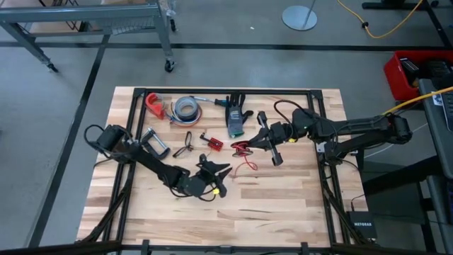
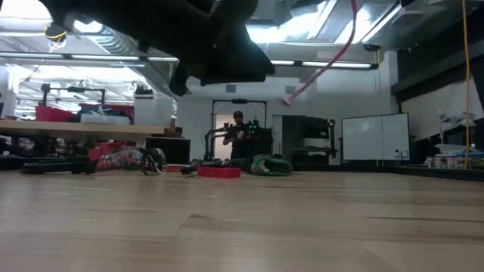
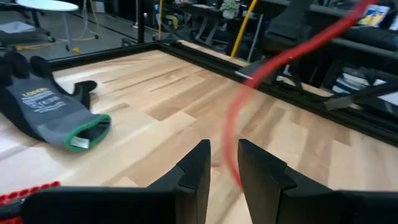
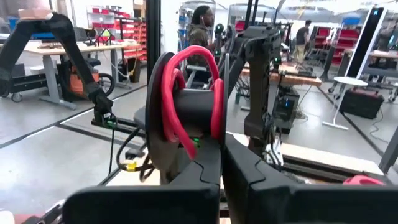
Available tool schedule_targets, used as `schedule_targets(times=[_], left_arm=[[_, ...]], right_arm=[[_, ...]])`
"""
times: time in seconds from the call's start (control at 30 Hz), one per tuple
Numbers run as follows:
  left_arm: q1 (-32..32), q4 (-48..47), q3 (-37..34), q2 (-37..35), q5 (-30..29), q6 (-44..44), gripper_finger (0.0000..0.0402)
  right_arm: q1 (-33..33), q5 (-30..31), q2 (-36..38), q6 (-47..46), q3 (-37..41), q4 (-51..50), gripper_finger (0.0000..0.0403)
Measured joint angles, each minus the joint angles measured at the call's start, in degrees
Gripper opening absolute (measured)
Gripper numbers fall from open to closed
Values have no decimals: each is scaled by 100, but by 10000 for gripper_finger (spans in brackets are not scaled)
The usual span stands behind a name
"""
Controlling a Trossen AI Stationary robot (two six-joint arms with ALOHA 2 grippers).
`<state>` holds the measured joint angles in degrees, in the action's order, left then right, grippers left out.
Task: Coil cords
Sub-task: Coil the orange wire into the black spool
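Right wrist view: we are clamping the right claw [image 4: 222, 163] shut on the looped red cord [image 4: 186, 93] just above it, while the left claw [image 3: 222, 163], slightly open, straddles its tail for the next wrap.

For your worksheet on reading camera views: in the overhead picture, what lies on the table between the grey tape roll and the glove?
In the high view, only a small blue-handled tool lies between the tape roll and the glove.
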<state>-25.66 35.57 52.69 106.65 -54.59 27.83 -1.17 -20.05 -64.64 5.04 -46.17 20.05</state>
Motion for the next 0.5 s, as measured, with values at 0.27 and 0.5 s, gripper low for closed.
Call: schedule_targets(times=[0.27, 0.5], left_arm=[[396, -19, 0, 2, 1133, 222, 73], [591, 8, 0, 2, 1679, 191, 73]], right_arm=[[0, -3, 0, 0, -4, -106, 3], [0, -4, 0, 0, -4, -105, 3]])
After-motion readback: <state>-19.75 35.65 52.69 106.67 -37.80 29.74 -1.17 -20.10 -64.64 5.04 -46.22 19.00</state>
